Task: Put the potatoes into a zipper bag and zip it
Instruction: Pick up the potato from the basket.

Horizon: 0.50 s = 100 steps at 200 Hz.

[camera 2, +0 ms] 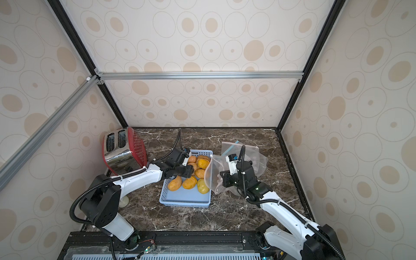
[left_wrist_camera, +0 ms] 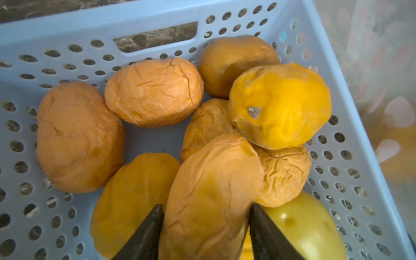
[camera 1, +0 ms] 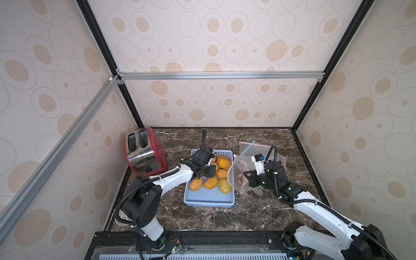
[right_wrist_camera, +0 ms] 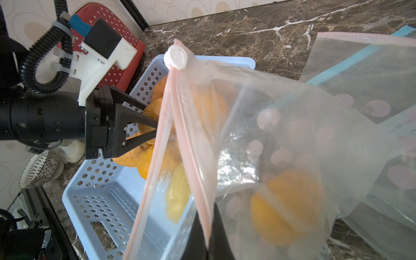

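Left gripper, half-closed, astride potato — perhaps touching.

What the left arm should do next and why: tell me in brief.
Probably squeeze the left gripper firm on the wrinkled potato before lifting. Its fingers flank that potato in the basket, but a solid pinch cannot be confirmed. The right gripper pinches the zipper bag by its rim, with the mouth held open beside the basket.
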Each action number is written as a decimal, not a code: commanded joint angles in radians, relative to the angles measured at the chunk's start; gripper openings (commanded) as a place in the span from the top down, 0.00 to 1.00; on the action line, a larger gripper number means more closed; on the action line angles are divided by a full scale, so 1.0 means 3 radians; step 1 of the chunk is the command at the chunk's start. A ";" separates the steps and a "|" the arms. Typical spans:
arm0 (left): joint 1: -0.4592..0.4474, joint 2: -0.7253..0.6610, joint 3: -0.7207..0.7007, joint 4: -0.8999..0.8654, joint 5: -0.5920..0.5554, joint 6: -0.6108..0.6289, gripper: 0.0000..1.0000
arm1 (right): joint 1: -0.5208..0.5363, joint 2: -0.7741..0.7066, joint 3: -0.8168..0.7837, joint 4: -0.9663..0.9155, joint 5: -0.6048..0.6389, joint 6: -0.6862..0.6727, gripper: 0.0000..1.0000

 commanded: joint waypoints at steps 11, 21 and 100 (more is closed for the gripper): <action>0.0022 -0.0380 0.0034 0.0016 0.0026 -0.0107 0.48 | -0.0015 -0.0061 -0.0022 -0.0033 0.0027 -0.0035 1.00; 0.0018 -0.0480 0.0033 0.0019 0.0027 -0.0161 0.48 | -0.0012 -0.0060 -0.0022 -0.0035 0.0026 -0.0037 1.00; -0.0318 -0.0882 -0.0065 0.0868 0.0949 -0.0641 0.59 | -0.0015 -0.0034 -0.0022 -0.0013 0.0004 -0.0026 1.00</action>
